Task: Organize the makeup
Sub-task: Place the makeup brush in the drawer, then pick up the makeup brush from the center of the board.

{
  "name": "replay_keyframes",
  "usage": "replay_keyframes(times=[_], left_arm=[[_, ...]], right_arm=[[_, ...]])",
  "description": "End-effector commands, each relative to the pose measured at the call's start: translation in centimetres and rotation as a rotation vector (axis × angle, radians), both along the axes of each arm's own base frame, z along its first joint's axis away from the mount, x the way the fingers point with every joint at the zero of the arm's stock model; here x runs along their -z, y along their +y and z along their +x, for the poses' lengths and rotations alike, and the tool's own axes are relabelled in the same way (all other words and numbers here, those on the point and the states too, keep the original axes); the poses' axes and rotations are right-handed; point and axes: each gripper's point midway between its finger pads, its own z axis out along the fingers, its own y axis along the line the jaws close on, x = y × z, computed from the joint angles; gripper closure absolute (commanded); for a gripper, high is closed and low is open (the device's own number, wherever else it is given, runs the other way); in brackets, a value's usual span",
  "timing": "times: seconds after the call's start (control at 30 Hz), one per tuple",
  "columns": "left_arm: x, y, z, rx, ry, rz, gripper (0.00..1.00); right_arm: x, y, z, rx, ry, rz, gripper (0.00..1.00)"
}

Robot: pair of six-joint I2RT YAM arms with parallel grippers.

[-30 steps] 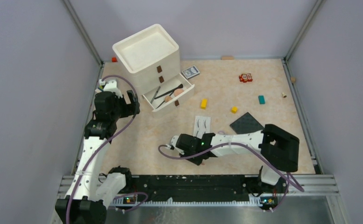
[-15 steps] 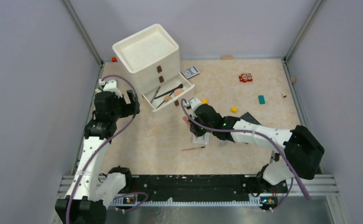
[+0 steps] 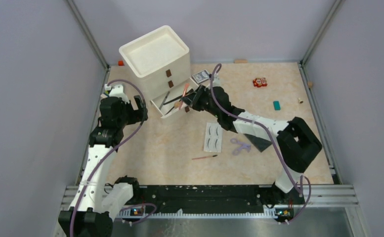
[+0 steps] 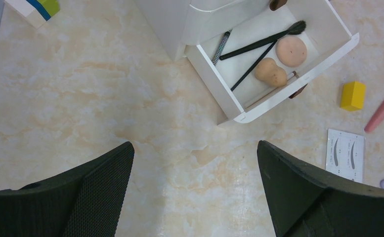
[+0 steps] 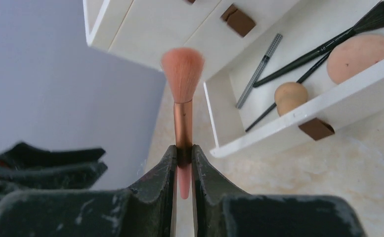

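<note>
A beige, marble-patterned table is enclosed by plain lavender-grey walls, and aluminium posts are seen rising at its far corners. Clock directions are taken from the table's middle in the top view, with twelve away from the arm bases.

A white drawer unit is set at eleven o'clock, with one drawer pulled open toward the middle. In the drawer are laid two thin black brushes, a peach puff, a peach sponge and a pencil.

The right gripper is clamped on the handle of a pink brush. The brush is held up at the drawer's right end, with its bristles pointed toward the unit. The left gripper is spread wide with nothing in it, above bare table at nine o'clock.

Near the middle a white eyelash card is laid flat. A purple curler is found at its four o'clock, and a thin stick at its six. A dark palette is partly covered by the right arm.

A yellow block is placed just beside the drawer. A patterned card box is set at twelve, red blocks at one and a teal block at two
</note>
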Motion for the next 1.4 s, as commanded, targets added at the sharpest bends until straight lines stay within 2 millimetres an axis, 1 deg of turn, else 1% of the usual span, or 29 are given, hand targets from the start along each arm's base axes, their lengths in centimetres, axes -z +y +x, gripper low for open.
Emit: replay_keyframes(times=[0.0, 0.13, 0.27, 0.37, 0.47, 0.6, 0.63, 0.77, 0.87, 0.9, 0.97, 1.03, 1.13, 1.17, 1.2, 1.27, 1.33, 1.37], left_arm=[[-1.7, 0.2, 0.6, -0.004, -0.067, 0.001, 0.01], [-1.8, 0.2, 0.6, -0.007, -0.069, -0.001, 0.01], [-2.0, 0.5, 0.4, -0.019, -0.077, 0.002, 0.01], [-2.1, 0.5, 0.4, -0.021, -0.079, 0.003, 0.01], [-2.1, 0.3, 0.5, -0.013, -0.079, -0.003, 0.01], [-1.9, 0.3, 0.6, -0.006, -0.074, -0.011, 0.01], [-1.9, 0.2, 0.6, -0.005, -0.074, -0.012, 0.01], [-2.0, 0.3, 0.5, -0.007, -0.077, -0.012, 0.01], [-1.9, 0.4, 0.5, -0.012, -0.076, -0.01, 0.01], [-1.9, 0.4, 0.5, -0.012, -0.076, -0.01, 0.01], [-1.9, 0.4, 0.5, -0.009, -0.074, -0.011, 0.01], [-1.8, 0.3, 0.6, -0.008, -0.074, -0.013, 0.01], [-1.8, 0.3, 0.6, -0.007, -0.072, -0.014, 0.01], [-1.8, 0.3, 0.6, -0.005, -0.073, -0.016, 0.01], [-1.8, 0.3, 0.6, -0.005, -0.074, -0.017, 0.01], [-1.8, 0.3, 0.6, -0.004, -0.074, -0.018, 0.01], [-1.7, 0.2, 0.6, -0.002, -0.073, -0.02, 0.01], [-1.7, 0.2, 0.6, 0.002, -0.072, -0.022, 0.01]], right_arm=[[-1.1, 1.0, 3.9, 0.11, 0.118, 0.374, 1.0], [1.8, 2.3, 6.7, 0.189, 0.192, 0.434, 1.0], [3.8, 3.3, 8.6, 0.227, 0.214, 0.45, 1.0], [4.1, 3.5, 9.2, 0.238, 0.204, 0.457, 0.99], [4.1, 3.4, 9.5, 0.252, 0.193, 0.439, 0.89], [4.2, 3.2, 9.5, 0.257, 0.177, 0.413, 0.7], [4.3, 3.2, 9.5, 0.257, 0.174, 0.404, 0.67], [4.0, 3.1, 9.4, 0.249, 0.143, 0.371, 0.62], [3.1, 2.8, 9.4, 0.244, 0.097, 0.337, 0.61], [2.6, 2.6, 9.3, 0.241, 0.074, 0.326, 0.61], [1.1, 2.1, 8.9, 0.226, 0.002, 0.303, 0.64], [-0.2, 1.4, 8.2, 0.199, -0.084, 0.259, 0.65], [-2.5, 0.4, 6.6, 0.132, -0.234, 0.167, 0.65], [-3.0, 0.3, 5.8, 0.096, -0.276, 0.123, 0.65], [-3.2, 0.1, 5.2, 0.056, -0.317, 0.067, 0.65], [-2.5, 0.0, 3.3, -0.069, -0.369, -0.086, 0.65], [-2.1, -0.7, 1.8, -0.163, -0.398, -0.216, 0.65], [-1.1, -1.2, 1.0, -0.211, -0.387, -0.287, 0.65]])
